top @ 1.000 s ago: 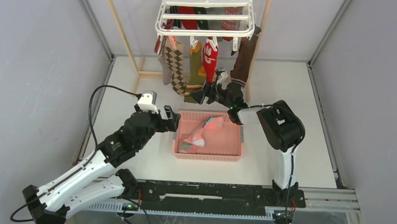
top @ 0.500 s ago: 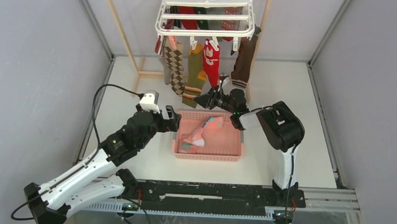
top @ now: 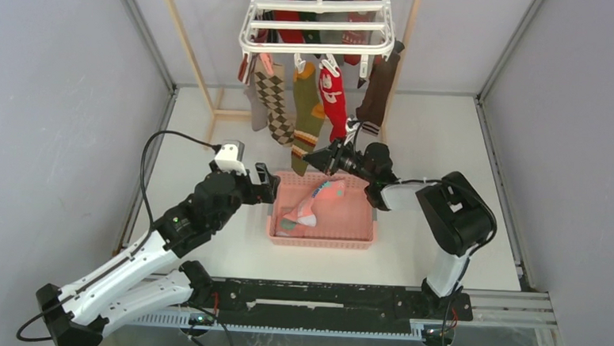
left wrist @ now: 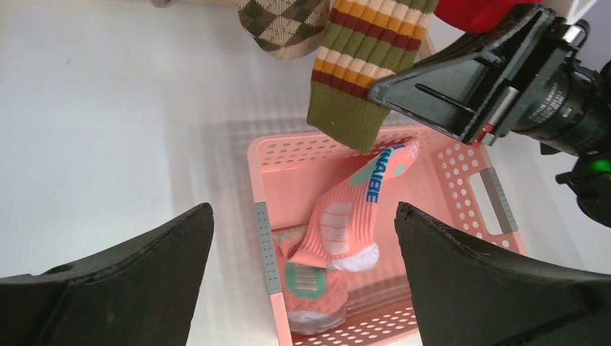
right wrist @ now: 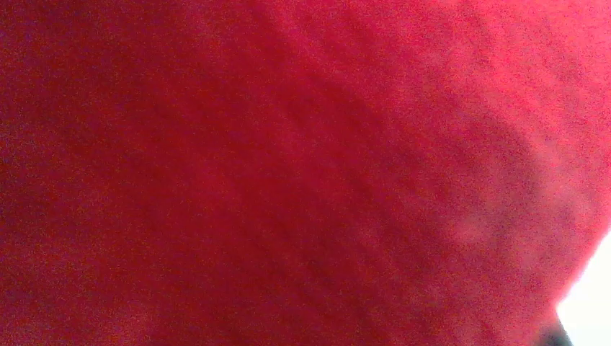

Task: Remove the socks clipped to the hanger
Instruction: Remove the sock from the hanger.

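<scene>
**While socks (top: 272, 100) hang high**

Left gripper (left wrist: 304, 209) holds its jaws wide apart beside the pink basket (top: 320, 243) on the white table (top: 432, 140). Right gripper (top: 320, 158) is against a red sock (top: 334, 87); its jaws are shut. Behind, socks hang from the hanger (top: 318, 49) between grey walls (top: 54, 88).

Holds left pincer (top: 267, 184) wide open, left arm stretched forward and low. Extends right arm leftward from bent elbow, right pincer (top: 316, 158) level, fingers drawn together, pointing left.
</scene>
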Controlling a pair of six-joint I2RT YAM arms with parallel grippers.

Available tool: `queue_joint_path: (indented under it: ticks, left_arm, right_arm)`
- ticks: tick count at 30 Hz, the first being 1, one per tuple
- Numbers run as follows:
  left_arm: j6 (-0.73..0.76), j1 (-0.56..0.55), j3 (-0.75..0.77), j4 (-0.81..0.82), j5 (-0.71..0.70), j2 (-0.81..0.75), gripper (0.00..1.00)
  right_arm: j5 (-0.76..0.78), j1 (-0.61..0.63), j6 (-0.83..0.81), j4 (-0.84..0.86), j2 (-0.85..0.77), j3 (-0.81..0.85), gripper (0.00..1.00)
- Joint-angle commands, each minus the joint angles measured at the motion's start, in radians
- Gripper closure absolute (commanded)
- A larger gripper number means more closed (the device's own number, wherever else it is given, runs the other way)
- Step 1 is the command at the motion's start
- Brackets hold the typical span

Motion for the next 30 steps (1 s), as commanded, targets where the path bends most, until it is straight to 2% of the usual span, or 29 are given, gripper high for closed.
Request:
queue_joint_path:
  ticks: [1, 13, 23, 30]
  left_arm:
    - [0.005, -0.001, 0.013, 0.027, -0.002, -0.019, 0.0]
    - [0.039, -0.001, 0.093, 0.04, 0.01, 0.013, 0.0]
    - [0.1, 0.038, 0.305, 0.049, 0.093, 0.108, 0.0]
    - [0.151, 0.08, 0.538, 0.033, 0.164, 0.256, 0.0]
  right_arm:
    - [-0.012, 0.024, -0.002, -0.062, -0.109, -0.02, 0.86]
    - [0.013, 0.139, -0.171, -0.464, -0.357, -0.052, 0.86]
    - [-0.05, 0.156, -0.157, -0.552, -0.526, -0.108, 0.86]
    - [-0.117, 0.15, -0.103, -0.586, -0.59, -0.109, 0.85]
